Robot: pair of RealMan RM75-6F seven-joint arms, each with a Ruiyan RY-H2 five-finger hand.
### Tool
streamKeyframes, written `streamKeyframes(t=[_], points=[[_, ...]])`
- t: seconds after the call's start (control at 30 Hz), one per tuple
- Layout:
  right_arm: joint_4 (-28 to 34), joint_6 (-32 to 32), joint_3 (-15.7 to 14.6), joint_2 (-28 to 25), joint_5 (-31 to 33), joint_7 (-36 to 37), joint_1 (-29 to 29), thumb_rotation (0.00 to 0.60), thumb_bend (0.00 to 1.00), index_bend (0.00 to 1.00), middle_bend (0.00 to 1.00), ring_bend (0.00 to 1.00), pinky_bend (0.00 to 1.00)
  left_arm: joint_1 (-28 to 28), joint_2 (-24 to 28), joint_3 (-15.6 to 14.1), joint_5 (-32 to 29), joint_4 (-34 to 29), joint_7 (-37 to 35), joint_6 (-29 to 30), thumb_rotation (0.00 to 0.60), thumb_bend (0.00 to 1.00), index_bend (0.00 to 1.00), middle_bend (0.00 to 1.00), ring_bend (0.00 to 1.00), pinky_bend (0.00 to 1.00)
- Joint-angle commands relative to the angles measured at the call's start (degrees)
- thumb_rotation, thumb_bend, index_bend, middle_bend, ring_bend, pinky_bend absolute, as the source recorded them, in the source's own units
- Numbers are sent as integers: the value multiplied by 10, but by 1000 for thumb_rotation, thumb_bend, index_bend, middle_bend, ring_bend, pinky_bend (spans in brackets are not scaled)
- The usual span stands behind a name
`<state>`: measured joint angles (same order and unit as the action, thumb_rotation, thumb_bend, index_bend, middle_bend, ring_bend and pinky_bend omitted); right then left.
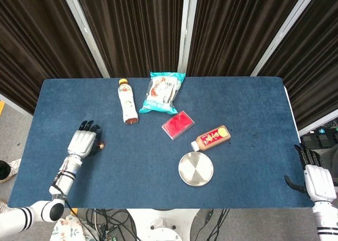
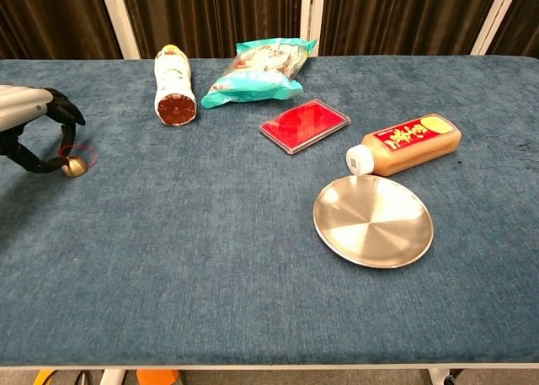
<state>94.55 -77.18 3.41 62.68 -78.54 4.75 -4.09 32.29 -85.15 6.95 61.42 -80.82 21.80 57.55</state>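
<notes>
Left hand [image 1: 82, 142] rests on the blue tabletop [image 1: 132, 162] near its left edge, fingers curled; a small gold bell [image 1: 100, 144] sits just beside the fingertips, toward the steel plate [image 1: 196, 169]. Contact unclear from the head view. Right hand [image 1: 318, 180] is at the far right edge, well apart from the bell, holding nothing, fingers slightly apart. Left is clearly nearer. Lots of bare cloth between bell and plate.

Chest view: left hand [image 2: 34, 124] is at the left frame edge, thumb and a finger closing around the bell [image 2: 73, 167], apparently pinching it against the cloth. Bell is round, no long axis. Lying bottle [image 2: 173, 84], snack bag [image 2: 257, 69], red case [image 2: 304, 125], sauce bottle [image 2: 408, 143] all sit behind or beyond the plate [image 2: 373, 221]. Right hand not visible here.
</notes>
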Motion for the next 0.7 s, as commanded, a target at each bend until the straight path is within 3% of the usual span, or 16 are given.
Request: streamKeyframes(t=[0.03,0.13,0.27,0.4,0.5,0.57,0.7], points=[[0,0,0,0,0,0,0,600,195,0,0,0,0,-2,6,-2,19,0,-23,1,600,344,175,146,26,0],[0,-1,1,1,-1,0,0,600,195,0,0,0,0,-5,13,-4,40,-6,-40,11,600,332,91,137,19,0],[0,-4,1,1,-2,2,1,600,194,0,0,0,0,-19,36,-6,67,-39,-71,37,600,329,73,125,16,0],[-3,-7,0,1,-6,8,2,600,195,0,0,0,0,-69,66,-28,153,-72,-140,132,600,297,74,98,9,0],[-5,-5,0,0,-7,14,2,600,193,0,0,0,0,-123,78,-52,213,-43,-190,231,600,244,73,71,0,0],[-5,-7,-1,1,-11,16,2,600,191,0,0,0,0,-158,87,-63,223,-25,-202,278,600,220,73,66,0,0],[-7,-7,-3,6,-15,14,2,600,191,0,0,0,0,-200,115,-75,209,-28,-199,307,600,212,74,65,0,0]])
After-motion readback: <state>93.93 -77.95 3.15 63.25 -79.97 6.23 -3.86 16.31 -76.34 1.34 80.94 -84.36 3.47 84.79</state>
